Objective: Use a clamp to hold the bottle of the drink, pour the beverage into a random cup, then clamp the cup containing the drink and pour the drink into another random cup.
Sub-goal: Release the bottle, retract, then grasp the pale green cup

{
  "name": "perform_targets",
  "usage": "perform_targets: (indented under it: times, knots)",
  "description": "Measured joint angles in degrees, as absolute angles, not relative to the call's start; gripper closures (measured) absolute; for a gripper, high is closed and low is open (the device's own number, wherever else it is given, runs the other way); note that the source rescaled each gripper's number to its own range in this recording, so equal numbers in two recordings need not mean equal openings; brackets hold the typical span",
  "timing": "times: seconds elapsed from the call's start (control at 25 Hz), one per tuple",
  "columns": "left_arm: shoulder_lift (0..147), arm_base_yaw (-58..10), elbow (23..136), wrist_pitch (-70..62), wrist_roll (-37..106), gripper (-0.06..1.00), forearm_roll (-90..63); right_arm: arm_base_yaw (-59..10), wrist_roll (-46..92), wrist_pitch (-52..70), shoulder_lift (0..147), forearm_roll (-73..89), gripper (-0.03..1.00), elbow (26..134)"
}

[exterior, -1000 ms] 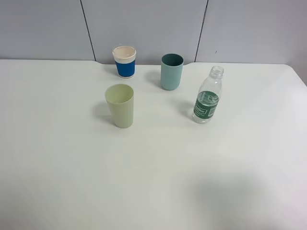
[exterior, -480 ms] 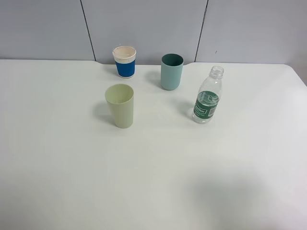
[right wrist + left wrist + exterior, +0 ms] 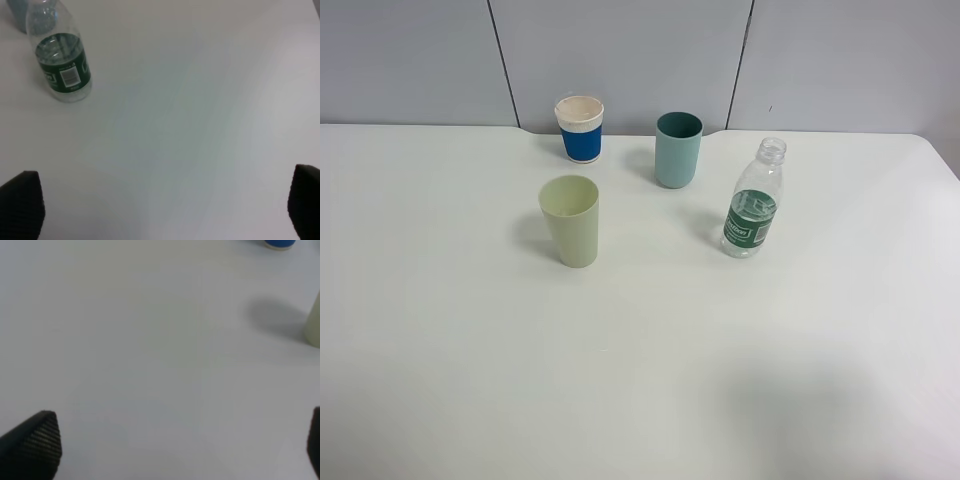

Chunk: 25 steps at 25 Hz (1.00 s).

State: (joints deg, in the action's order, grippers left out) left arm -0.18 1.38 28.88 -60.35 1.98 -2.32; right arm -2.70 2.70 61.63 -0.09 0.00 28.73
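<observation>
Right gripper [image 3: 162, 202]: released, the two black ribbed fingertips sit wide apart at the edges of the right wrist view with nothing between them. It hangs above bare table [image 3: 620, 380], near the bottle [image 3: 62, 62] but apart from it. Left gripper [image 3: 172, 445]: also spread wide and empty, over bare table, with the yellow-green cup [image 3: 570, 220] off to one side. Neither arm shows in the exterior high view.

The bottle stands upright on the right side of the table, cap off, green label round the middle. The beverage [image 3: 65, 94] looks to reach roughly label height, so it is partly full. The teal cup [image 3: 678, 150] is just beside it toward the back. The white cup with a blue band [image 3: 580, 130] is further left at the back. The yellow-green cup is in front of that one, well apart from the bottle. All three cups are upright; whether they are empty I cannot tell.

Step in hand, as I judge it: nothing is grasped, so the first move is reaching for the bottle with the right gripper.

To do it well:
- Centre the bottle between the open fingers before closing.
- Approach from the side, level, at the label band.
- Close gently; thin plastic will likely squash and an uncapped bottle can spill.
- Keep it upright on the lift.
- Avoid nudging the teal cup on the way in.
</observation>
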Motion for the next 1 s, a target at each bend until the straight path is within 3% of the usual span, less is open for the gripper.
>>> perform_targets:
  times: [1.0]
  knots:
    - [-0.18,1.38,28.88,-60.35,1.98,-0.06,-2.10,-1.82,2.70,61.63,-0.09,0.00,0.03,28.73]
